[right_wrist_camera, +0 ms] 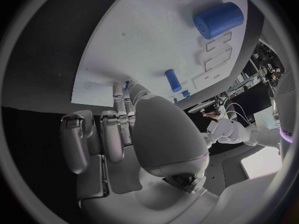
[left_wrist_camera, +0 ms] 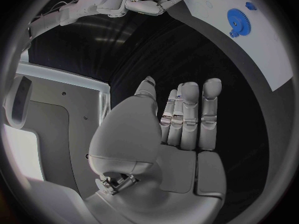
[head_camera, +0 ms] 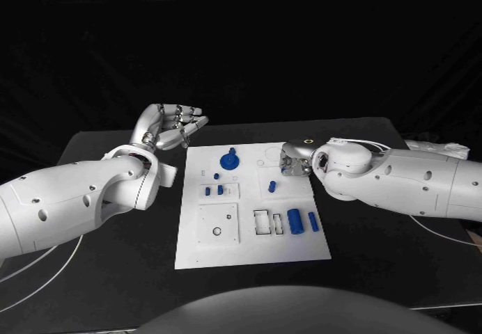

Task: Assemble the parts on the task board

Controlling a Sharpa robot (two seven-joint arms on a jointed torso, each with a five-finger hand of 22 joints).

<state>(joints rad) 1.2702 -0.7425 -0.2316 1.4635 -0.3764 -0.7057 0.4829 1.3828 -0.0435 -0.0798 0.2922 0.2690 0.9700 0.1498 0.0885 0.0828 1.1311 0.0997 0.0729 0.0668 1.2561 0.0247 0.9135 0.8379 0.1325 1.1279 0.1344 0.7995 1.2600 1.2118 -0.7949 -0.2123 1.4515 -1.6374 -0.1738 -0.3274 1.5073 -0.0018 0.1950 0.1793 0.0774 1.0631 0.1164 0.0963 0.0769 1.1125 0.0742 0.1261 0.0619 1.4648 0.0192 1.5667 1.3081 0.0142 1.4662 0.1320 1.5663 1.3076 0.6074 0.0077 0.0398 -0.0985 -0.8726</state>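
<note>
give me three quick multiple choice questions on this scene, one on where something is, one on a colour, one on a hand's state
1. Where is the left hand?
A. over the table, off the board's far left corner
B. flat on the board's middle
C. under the table

2. What colour is the gear on the board?
A. red
B. blue
C. yellow

3. What state is the left hand in?
A. gripping the gear
B. pressing a grey part
C. holding nothing, fingers bent

Answers:
1 A, the head view shows it raised past the board's left edge, clear of the white plate.
2 B, the gear shows blue in the head view and the left wrist view.
3 C, the left wrist view shows a bare palm with the fingers bent towards the thumb.
</note>
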